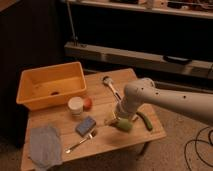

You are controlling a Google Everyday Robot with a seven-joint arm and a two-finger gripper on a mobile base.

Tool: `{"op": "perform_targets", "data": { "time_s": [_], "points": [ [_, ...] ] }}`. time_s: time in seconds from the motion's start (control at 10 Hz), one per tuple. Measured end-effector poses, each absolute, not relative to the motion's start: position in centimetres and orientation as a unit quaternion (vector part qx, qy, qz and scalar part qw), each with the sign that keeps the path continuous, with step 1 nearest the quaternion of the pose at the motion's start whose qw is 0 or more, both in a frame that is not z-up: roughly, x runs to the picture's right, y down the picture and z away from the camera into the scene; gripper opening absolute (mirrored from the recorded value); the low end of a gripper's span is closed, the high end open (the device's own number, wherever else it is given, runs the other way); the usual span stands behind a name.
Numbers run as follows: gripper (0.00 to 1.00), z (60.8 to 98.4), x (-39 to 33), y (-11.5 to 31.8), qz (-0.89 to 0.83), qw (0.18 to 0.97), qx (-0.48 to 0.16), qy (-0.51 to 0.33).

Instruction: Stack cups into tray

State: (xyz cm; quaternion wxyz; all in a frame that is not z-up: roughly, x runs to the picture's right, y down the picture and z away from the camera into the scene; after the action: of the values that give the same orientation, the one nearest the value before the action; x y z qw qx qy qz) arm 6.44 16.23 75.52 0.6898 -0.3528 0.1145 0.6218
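Observation:
The yellow-orange tray (31, 84) stands at the table's back left, with a small dark thing (55, 93) on its floor that may be the brown cup. A translucent green cup (125, 124) lies on the table's right part. My gripper (119, 118) is well above the table, at the end of the white arm (150, 97) that reaches in from the right. A white cup (76, 105) stands upright in front of the tray.
An orange fruit (88, 103) sits beside the white cup. A blue sponge (85, 125), a fork (80, 143) and a grey cloth (44, 145) lie front left. A long green vegetable (146, 120) lies right of the green cup. A long-handled utensil (111, 88) lies at the back.

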Motion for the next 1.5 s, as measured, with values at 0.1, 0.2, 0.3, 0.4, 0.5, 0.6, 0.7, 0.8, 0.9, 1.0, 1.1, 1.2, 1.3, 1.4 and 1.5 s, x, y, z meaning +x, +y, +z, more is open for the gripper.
{"op": "perform_targets", "data": {
  "time_s": [0.1,0.2,0.3,0.4,0.5,0.6,0.7,0.8,0.9,1.0,1.1,1.2,1.3,1.4,1.5],
  "points": [
    [0.8,76.4,7.2,16.5,0.636,0.675,-0.349,0.136],
    [0.8,77.0,7.8,16.7,0.647,0.661,-0.347,0.154],
    [0.8,77.2,8.2,16.8,0.655,0.651,-0.344,0.167],
    [0.8,77.5,9.2,17.3,0.668,0.634,-0.343,0.185],
    [0.8,77.5,9.8,17.7,0.677,0.62,-0.347,0.192],
    [0.8,77.5,10.1,18.1,0.682,0.612,-0.349,0.196],
    [0.8,77.4,10.2,18.6,0.686,0.603,-0.354,0.199],
    [0.8,77.4,10.1,19.2,0.693,0.592,-0.36,0.196],
    [0.8,77.5,9.9,19.7,0.701,0.58,-0.373,0.185],
    [0.8,77.5,9.7,20.0,0.706,0.569,-0.383,0.173],
    [0.8,77.6,9.6,20.2,0.712,0.56,-0.39,0.166],
    [0.8,77.6,9.3,20.2,0.715,0.554,-0.394,0.161],
    [0.8,77.7,9.2,20.3,0.717,0.551,-0.396,0.159],
    [0.8,77.8,9.1,20.2,0.721,0.547,-0.395,0.157],
    [0.8,77.9,9.1,20.0,0.727,0.543,-0.391,0.156]
  ]
}}
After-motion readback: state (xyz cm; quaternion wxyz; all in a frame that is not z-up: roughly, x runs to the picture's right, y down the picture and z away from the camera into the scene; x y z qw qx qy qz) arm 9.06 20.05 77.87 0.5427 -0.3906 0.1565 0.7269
